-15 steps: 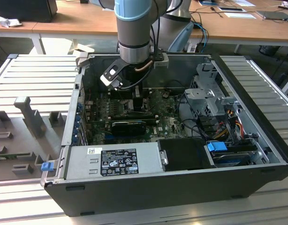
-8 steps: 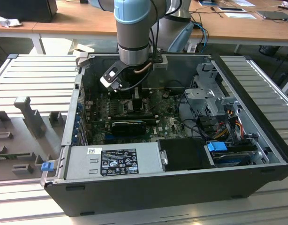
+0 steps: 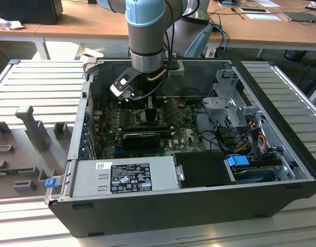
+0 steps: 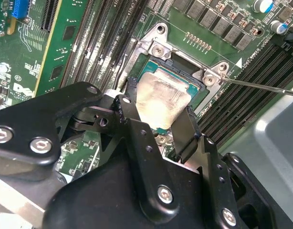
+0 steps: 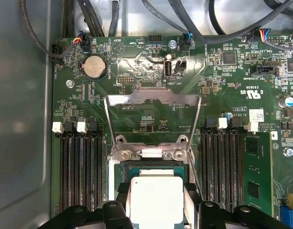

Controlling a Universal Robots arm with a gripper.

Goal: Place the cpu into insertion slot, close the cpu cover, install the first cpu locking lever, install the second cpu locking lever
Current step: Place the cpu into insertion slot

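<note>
A black desktop computer case [image 3: 199,203] lies open on its side on a ribbed grey metal table [image 3: 39,85], and the blue-and-grey robot arm [image 3: 145,31] reaches down into it from above. Along the case's near edge in the exterior view sits a grey boxed power supply [image 3: 124,177] with a dark label. The green motherboard [image 5: 137,62] covers the floor of the case, with rows of black memory slots [image 5: 77,167] on both sides of the socket. The black 2-fingered gripper [image 4: 158,112] is low over the socket, its fingers [image 4: 187,129] pressed against 2 opposite edges of the cpu, so it is clamped on it. The cpu cover [image 5: 151,98], a thin grey metal hinged frame plate, stands swung back and open beyond the socket. The cpu [image 5: 156,193], a small flat square chip with a pale silver top, sits level at the socket's teal-edged opening. A thin metal lever rod [image 4: 261,86] juts out beside the socket.
</note>
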